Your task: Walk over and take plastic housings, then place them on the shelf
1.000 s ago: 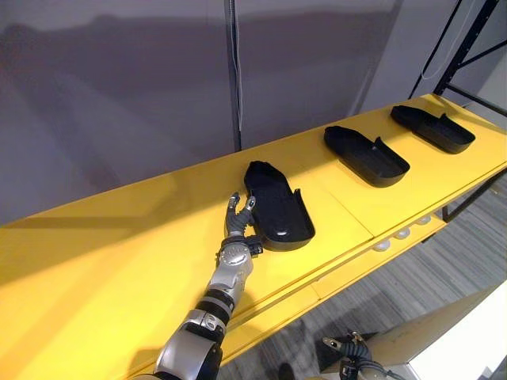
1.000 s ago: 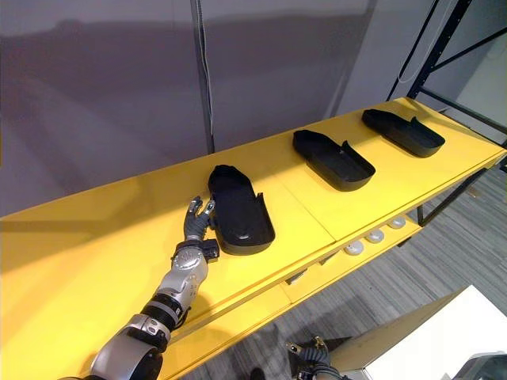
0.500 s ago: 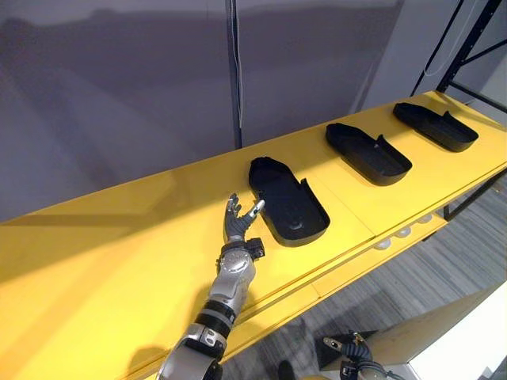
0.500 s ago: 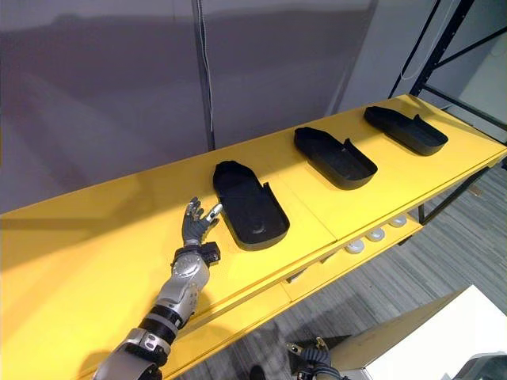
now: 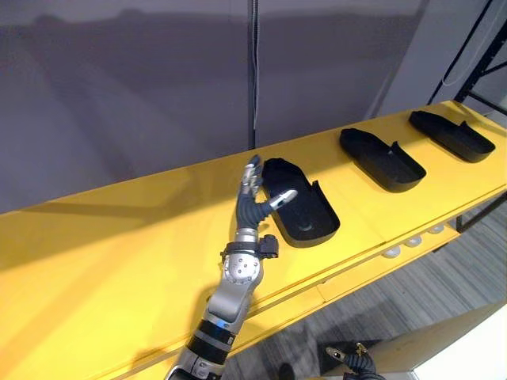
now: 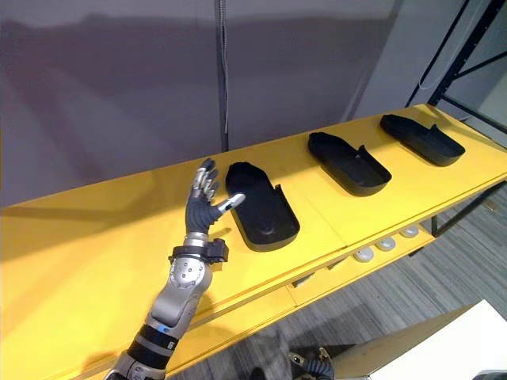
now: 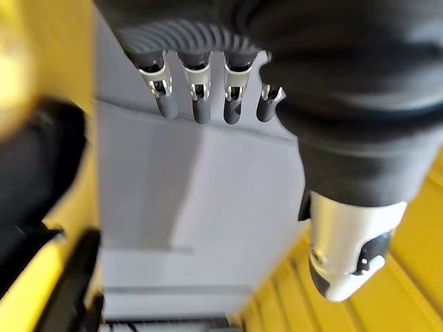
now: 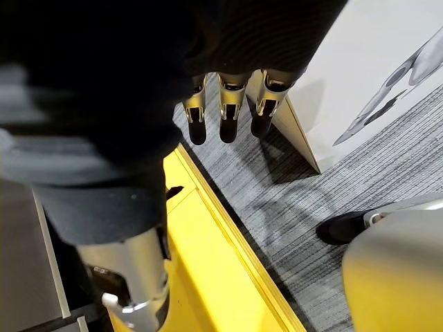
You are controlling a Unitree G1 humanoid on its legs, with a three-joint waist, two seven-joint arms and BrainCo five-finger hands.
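Left eye view: our left hand point(image 5: 253, 207) rose empty, fingers spread; we judged the black oblong plastic housing point(image 5: 305, 210) placed.

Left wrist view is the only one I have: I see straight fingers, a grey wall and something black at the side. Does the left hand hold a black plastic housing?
Observer: No. The left hand is open and holds nothing; the nearest black plastic housing lies on the yellow shelf beside it.
Operator: How many housings are on the shelf?
Observer: Three in a row: the nearest, a middle housing and a far housing, all apart from one another.
Operator: And the right hand?
Observer: The right hand hangs low in front of the shelf, over the grey carpet floor, open and empty.
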